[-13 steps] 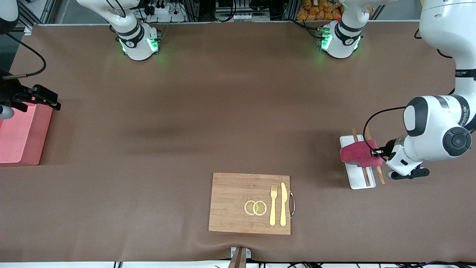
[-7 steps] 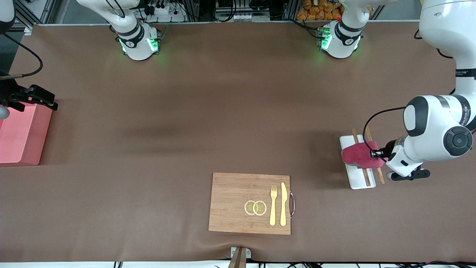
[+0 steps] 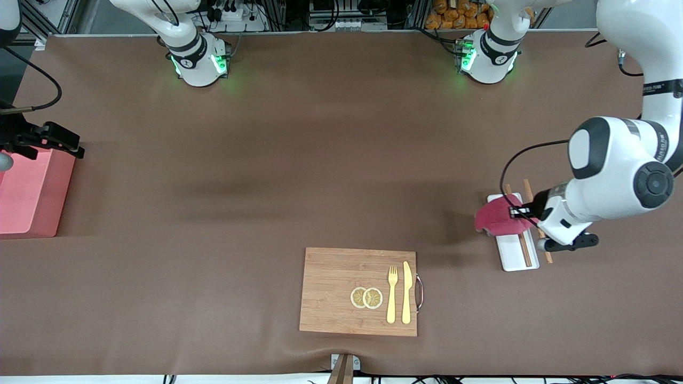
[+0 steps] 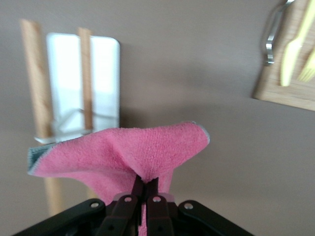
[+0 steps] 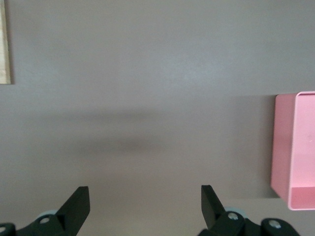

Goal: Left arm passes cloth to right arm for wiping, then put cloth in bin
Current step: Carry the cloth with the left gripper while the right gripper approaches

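The raspberry-red cloth (image 3: 495,220) hangs from my left gripper (image 3: 515,213), which is shut on it and holds it in the air over the end of the white tray (image 3: 513,257). In the left wrist view the cloth (image 4: 128,156) drapes over the closed fingertips of that gripper (image 4: 145,183). The pink bin (image 3: 29,194) stands at the right arm's end of the table. My right gripper (image 3: 50,140) hovers by the bin's upper corner. In the right wrist view it (image 5: 145,196) is open and empty over bare mat, with the bin (image 5: 294,147) beside it.
Two wooden sticks (image 3: 527,252) lie along the white tray (image 4: 106,73). A wooden cutting board (image 3: 341,277) near the front edge carries a yellow fork (image 3: 392,296), a knife (image 3: 406,293) and two lemon slices (image 3: 366,297). The arm bases stand along the back edge.
My left gripper has lifted the cloth and carried it a little toward the middle of the table. The right gripper has stayed where it was by the bin.
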Robot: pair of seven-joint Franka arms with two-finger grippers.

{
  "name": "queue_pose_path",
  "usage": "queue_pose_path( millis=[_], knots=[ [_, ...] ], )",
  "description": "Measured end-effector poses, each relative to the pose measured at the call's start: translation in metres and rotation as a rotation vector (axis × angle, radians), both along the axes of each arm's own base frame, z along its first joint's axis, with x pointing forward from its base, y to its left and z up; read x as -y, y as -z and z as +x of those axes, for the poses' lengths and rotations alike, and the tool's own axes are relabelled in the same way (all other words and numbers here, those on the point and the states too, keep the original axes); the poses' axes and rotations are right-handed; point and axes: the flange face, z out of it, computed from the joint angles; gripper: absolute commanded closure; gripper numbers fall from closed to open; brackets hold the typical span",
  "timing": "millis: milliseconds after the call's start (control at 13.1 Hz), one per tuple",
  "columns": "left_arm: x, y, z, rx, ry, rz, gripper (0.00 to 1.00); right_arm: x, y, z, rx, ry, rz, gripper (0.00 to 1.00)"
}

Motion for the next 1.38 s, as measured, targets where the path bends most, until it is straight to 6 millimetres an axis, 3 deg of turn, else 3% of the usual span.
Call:
queue_pose_path(
  millis=[306,689,843,1072,1226,1379],
  knots=[
    [0.106,-0.028,-0.021,-0.049,-0.189,-0.068,1.0,-0.027,0.005,-0.008,-0.092,0.21,0.097,0.0],
    [0.212,-0.041,-0.044,-0.076,-0.383,-0.157,1.0,-0.081,0.016,-0.016,-0.223,0.435,0.105,0.0],
    [0.253,-0.044,-0.055,-0.085,-0.44,-0.232,1.0,-0.095,0.03,-0.013,-0.305,0.55,0.162,0.0],
    [0.311,-0.065,-0.074,-0.117,-0.528,-0.367,1.0,-0.107,0.057,-0.002,-0.413,0.671,0.206,0.0],
    [0.341,-0.075,-0.084,-0.12,-0.614,-0.412,1.0,-0.115,0.079,0.009,-0.469,0.718,0.24,0.0],
    [0.367,-0.071,-0.091,-0.117,-0.689,-0.459,1.0,-0.123,0.105,0.026,-0.491,0.772,0.272,0.0]
  ],
)
